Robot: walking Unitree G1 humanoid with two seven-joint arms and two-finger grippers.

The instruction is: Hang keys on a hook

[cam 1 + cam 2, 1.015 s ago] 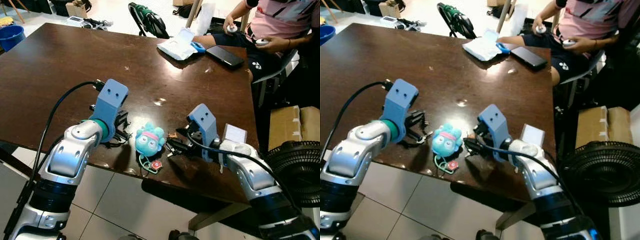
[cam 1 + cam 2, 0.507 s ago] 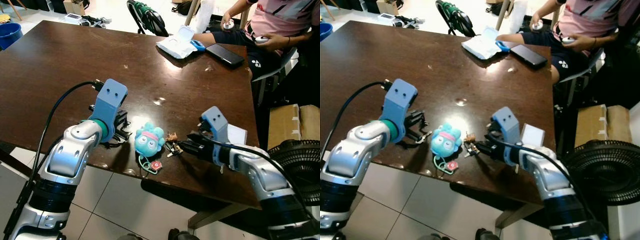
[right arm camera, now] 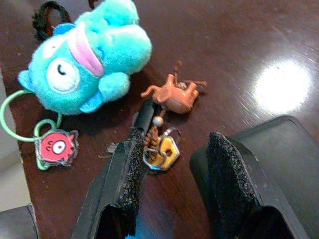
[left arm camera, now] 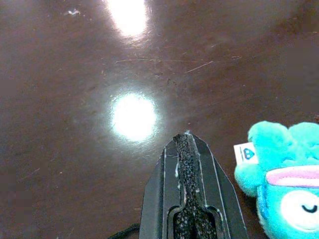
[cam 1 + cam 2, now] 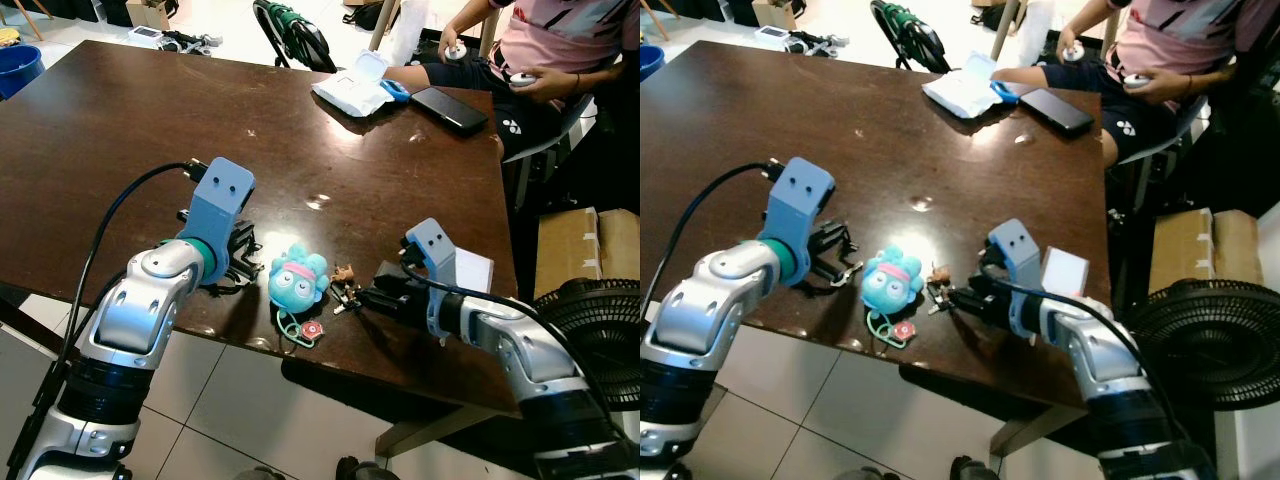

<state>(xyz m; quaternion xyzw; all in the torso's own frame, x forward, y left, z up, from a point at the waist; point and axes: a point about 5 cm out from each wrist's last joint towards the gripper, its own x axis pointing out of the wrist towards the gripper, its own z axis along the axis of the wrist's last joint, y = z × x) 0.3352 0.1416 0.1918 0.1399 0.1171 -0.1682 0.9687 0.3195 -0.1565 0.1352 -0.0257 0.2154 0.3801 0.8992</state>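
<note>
Near edge of the dark brown wooden table (image 5: 120,120): small bunch of keys with a brown animal charm and yellow tag (image 3: 164,129), just right of a turquoise plush toy (image 5: 298,281) — white label, print unreadable. Right gripper (image 3: 172,164) low on the table, fingers spread, nothing held, keys between its tips. Left gripper (image 4: 188,164) left of the plush — fingers pressed together, empty.

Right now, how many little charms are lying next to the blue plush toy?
3. A red round charm on the green loop below the plush, a brown animal charm beside it, and a yellow charm between the right gripper fingers. More may be hidden.
</note>
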